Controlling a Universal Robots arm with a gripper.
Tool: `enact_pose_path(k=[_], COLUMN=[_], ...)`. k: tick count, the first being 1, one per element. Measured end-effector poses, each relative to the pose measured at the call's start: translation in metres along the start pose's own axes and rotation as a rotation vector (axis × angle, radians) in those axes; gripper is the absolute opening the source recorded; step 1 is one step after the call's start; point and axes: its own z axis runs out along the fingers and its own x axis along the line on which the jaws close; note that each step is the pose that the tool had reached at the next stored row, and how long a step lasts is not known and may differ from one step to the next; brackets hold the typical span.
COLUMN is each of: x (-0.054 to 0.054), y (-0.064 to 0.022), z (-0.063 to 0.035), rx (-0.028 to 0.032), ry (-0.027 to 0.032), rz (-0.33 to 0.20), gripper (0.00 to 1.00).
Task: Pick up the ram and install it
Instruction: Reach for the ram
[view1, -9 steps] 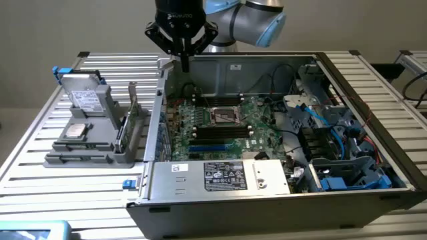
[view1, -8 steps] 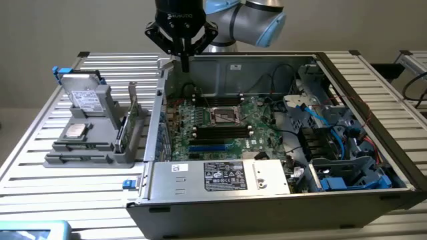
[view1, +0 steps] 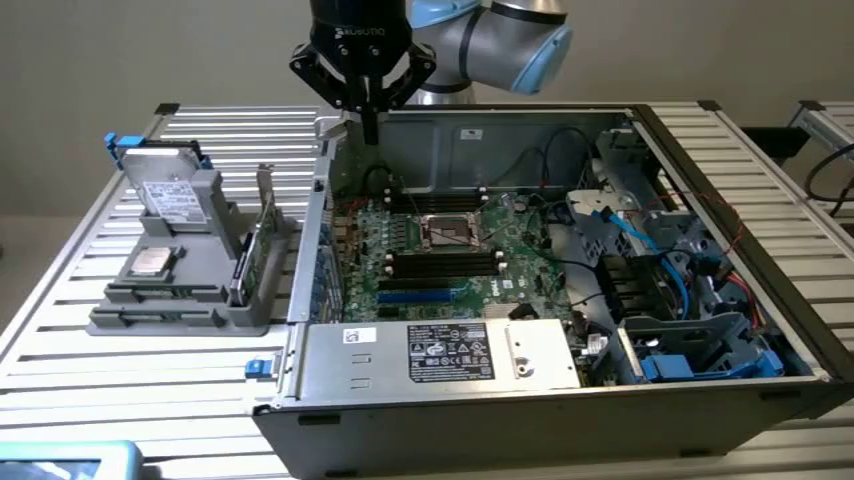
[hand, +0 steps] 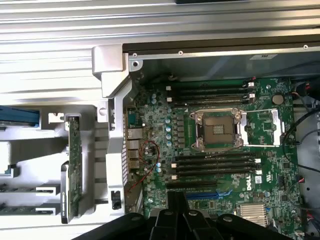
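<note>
Exterior view first: my gripper (view1: 370, 128) hangs off the arm (view1: 514, 40) with its two black fingers pressed together and nothing between them. The tips point down over the open computer case (view1: 534, 425), above its corner at about eleven o'clock from the motherboard (view1: 521, 225). White lettering on the gripper body looks like ROBOTIQ, though I can only just make it out.

The ram (hand: 22, 188) is well apart from the fingers. It sits on edge in a slot of the grey holder (view1: 174, 312), which stands on the slatted table (view1: 120, 390) at nine o'clock from the case. Through the wrist view I see it as a thin green strip, with a second green stick (hand: 22, 209) just beside it in the next slot. The same holder carries a card with a metal bracket (view1: 263, 215), upright on the side nearest the case, and a drive (view1: 174, 190) with blue tabs at its twelve o'clock end.

On the motherboard, DELL is printed in white just beside the long black slots (view1: 441, 265) that lie at six o'clock from the CPU socket (view1: 450, 232). The power supply (view1: 441, 350), at six o'clock from the board, wears a black label and white stickers whose print is too small for me to read.
</note>
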Motion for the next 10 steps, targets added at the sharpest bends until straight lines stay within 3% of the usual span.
enact_pose_path(k=[5,10], x=[0.0006,0.008], y=[-0.0001,-0.005], z=[0.0,-0.0004], rx=[0.0001,-0.0012], ry=[0.0,0.0001], rz=[0.0,0.0], gripper=[0.11,0.11])
